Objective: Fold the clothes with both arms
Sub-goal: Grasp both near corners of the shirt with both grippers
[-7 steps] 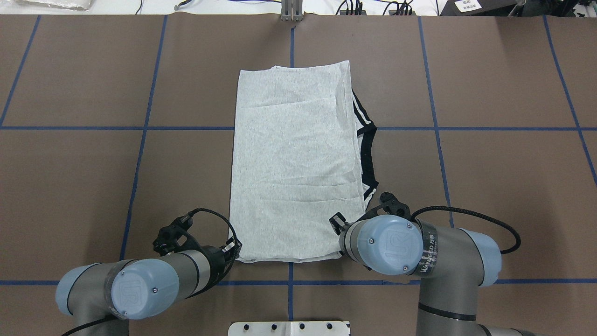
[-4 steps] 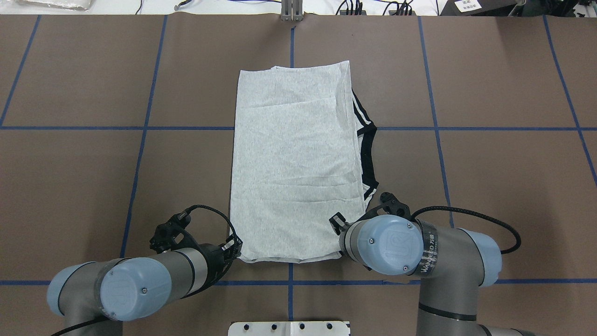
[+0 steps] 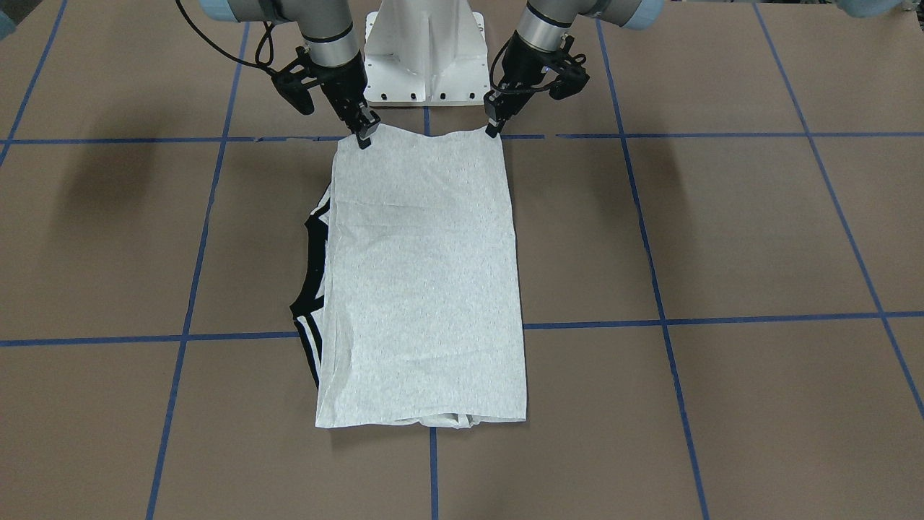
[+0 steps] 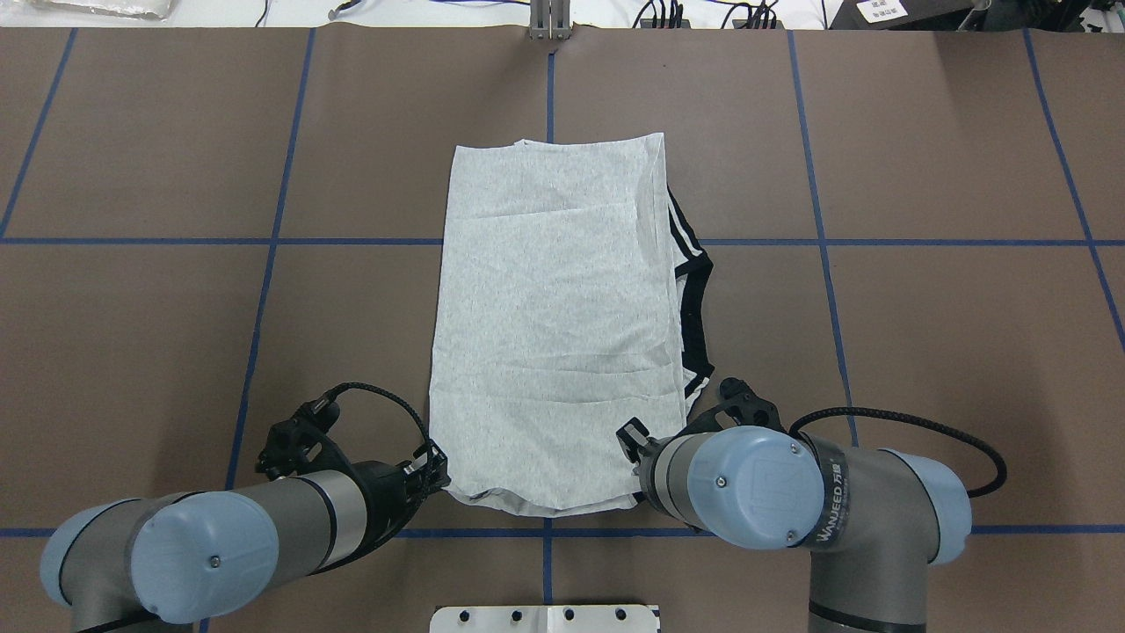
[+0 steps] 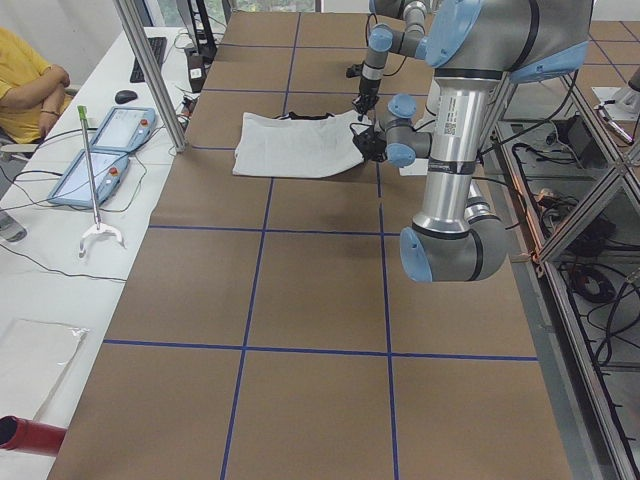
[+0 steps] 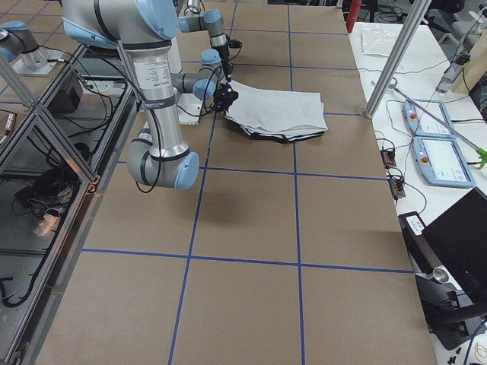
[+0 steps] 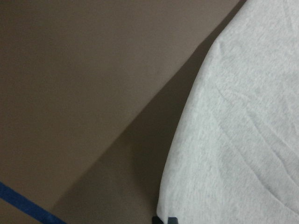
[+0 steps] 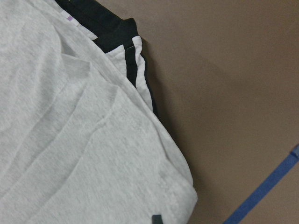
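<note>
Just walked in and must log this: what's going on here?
The robot is folding a grey T-shirt. It lies on the table as a long strip, black collar poking out one side. The left gripper and right gripper each pinch a corner of the end nearest the robot, seemingly starting to lift it.

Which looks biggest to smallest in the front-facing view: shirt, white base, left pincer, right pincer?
1. shirt, by far the largest.
2. white base, though the top edge of the view cuts it off.
3. left pincer and right pincer: these look alike, so they are not ranked.
</note>
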